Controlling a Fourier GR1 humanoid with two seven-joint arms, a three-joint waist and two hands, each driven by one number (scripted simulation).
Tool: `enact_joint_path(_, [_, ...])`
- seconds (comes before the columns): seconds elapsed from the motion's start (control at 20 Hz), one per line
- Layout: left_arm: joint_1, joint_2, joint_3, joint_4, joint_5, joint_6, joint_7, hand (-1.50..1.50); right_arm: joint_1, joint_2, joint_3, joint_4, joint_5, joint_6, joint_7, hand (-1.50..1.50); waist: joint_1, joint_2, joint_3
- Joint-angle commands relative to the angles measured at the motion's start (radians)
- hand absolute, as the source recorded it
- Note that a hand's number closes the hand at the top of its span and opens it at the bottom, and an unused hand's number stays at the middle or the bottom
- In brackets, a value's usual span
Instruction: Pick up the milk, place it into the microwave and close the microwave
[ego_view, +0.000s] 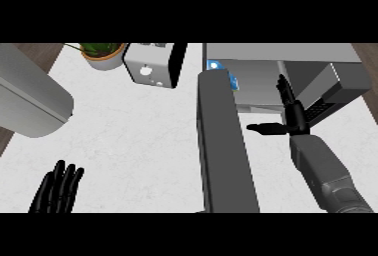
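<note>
The microwave (325, 70) stands at the upper right with its dark door (225, 145) swung open toward me, edge-on down the middle of the view. A white and blue milk carton (216, 65) shows just behind the door's far end, at the cavity's left side. My right hand (291, 112) reaches into the opening with straight fingers and the thumb (260, 128) spread toward the door; it holds nothing. At the lower left my left hand (57, 190) rests open above the white counter (125, 135).
A potted plant (103, 52) and a white toaster-like appliance (151, 65) stand at the counter's back. A large grey cylinder (29, 100) lies at the left edge. Dark wood flooring shows beyond the counter's left side.
</note>
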Motion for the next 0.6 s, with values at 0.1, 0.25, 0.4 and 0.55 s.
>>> enact_joint_path(0.1, [-0.023, 0.008, 0.007, 0.031, 0.014, -0.006, 0.009, -1.50, 0.146, 0.034, -0.013, -0.034, -0.045, 0.088, -0.070, -1.50, -0.018, 0.005, 0.005])
enact_joint_path(0.25, [-0.045, 0.013, -0.030, 0.063, 0.010, -0.029, -0.011, -1.50, 0.200, 0.029, -0.009, -0.062, -0.060, 0.147, -0.074, -1.50, -0.024, 0.003, 0.005])
enact_joint_path(0.4, [-0.054, 0.045, -0.083, -0.027, 0.024, -0.072, 0.091, -1.50, 0.256, 0.045, -0.022, -0.083, -0.086, 0.160, -0.115, -1.50, -0.024, 0.003, 0.005])
enact_joint_path(0.55, [-0.117, 0.032, -0.146, 0.016, 0.002, -0.089, 0.120, -1.50, 0.314, 0.009, 0.010, -0.103, -0.076, 0.324, -0.154, -1.50, -0.036, 0.002, 0.006])
